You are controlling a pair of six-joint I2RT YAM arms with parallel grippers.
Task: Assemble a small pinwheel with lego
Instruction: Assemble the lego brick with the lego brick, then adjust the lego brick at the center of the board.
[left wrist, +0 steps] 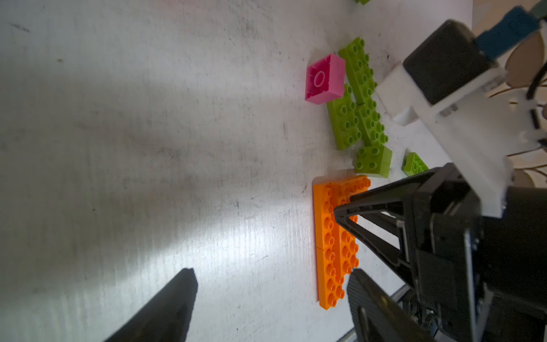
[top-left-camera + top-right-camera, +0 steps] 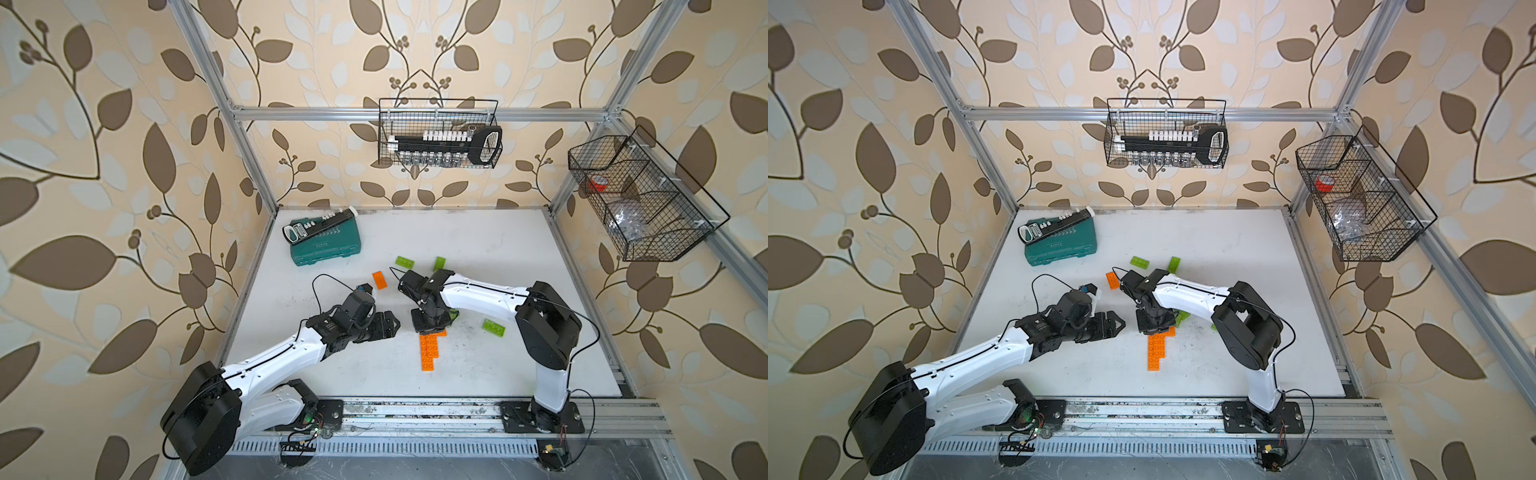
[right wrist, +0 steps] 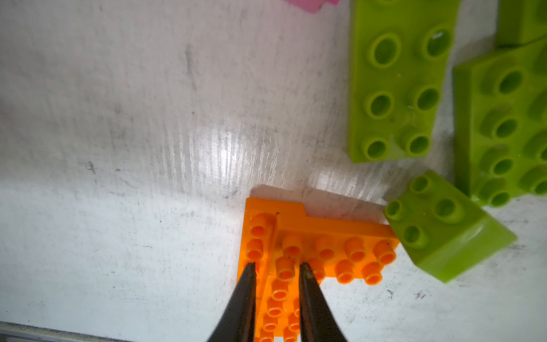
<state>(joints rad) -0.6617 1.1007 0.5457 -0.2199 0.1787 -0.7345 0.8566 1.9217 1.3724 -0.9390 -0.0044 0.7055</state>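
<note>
In both top views the orange slab [image 2: 432, 353], several orange bricks lying together in a stepped shape, sits mid-table [image 2: 519, 257]. The right gripper [image 2: 430, 328] points down onto its far end. The left gripper [image 2: 395, 324] hovers just beside it, touching nothing. A loose orange brick [image 2: 379, 280] and stray green bricks [image 2: 405, 262] lie apart from the slab. The case [image 2: 326, 247] is well off in the far corner.

In the left wrist view the left gripper [image 1: 272, 272] gapes wide over bare table, empty. Beyond it lie the slab [image 1: 328, 237] and a green cluster [image 1: 355, 118] of studs-up bricks side by side. A small green brick [image 1: 373, 160] sits near the slab's end, and the pink brick [image 1: 324, 78] rests on its side against the cluster.

In the right wrist view the right gripper [image 3: 278, 266] has its tips narrowly parted over the slab's [image 3: 325, 231] studs. I cannot tell whether they pinch a stud or rest free.

The orange part looks laid out. Green and pink seem not yet joined to it, so most of the pinwheel is probably left.
</note>
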